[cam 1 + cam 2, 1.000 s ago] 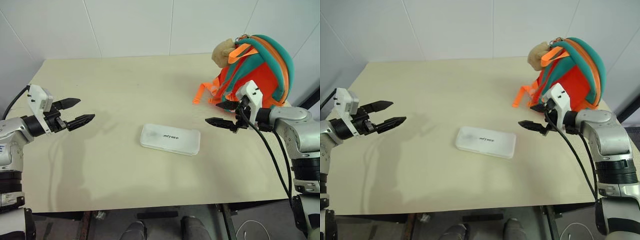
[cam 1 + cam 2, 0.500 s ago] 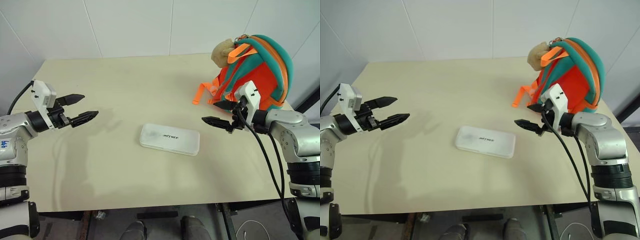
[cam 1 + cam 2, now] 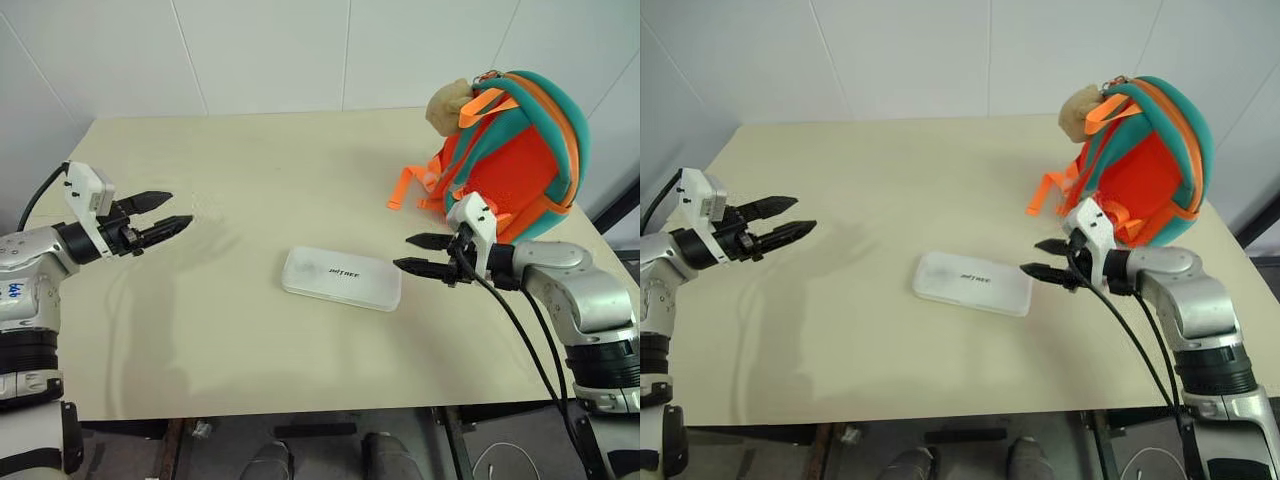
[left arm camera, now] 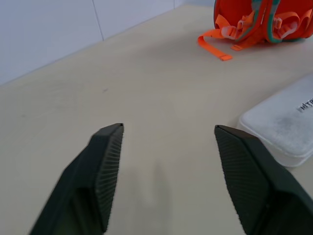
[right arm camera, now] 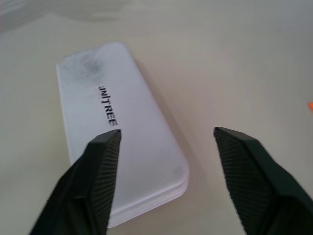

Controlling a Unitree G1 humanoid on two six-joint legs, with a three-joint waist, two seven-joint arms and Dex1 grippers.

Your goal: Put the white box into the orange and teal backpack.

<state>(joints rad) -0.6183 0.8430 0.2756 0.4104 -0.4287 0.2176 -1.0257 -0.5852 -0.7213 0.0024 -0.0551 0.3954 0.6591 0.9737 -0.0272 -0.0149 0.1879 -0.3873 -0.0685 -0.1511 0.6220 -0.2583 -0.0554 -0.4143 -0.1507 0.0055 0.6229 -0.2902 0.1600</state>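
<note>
The white box lies flat at the middle of the table, lettering up. At the table's back right the orange and teal backpack stands upright. My right gripper hovers just off the box's right end, pointing at it, open with nothing between its fingers. In the right wrist view the box lies just beyond the fingertips. Far off at the table's left side, my left gripper points toward the box, open and empty. The left wrist view has the box and the backpack beyond it.
A tan plush toy hangs at the backpack's top left. An orange strap trails from the pack onto the beige table. A white wall runs along the table's far edge. A black cable hangs from my right wrist.
Both grippers' fingers have drawn closer together but still stand apart. My right gripper has sunk and moved left to the box's right end. The left arm has held its place.
</note>
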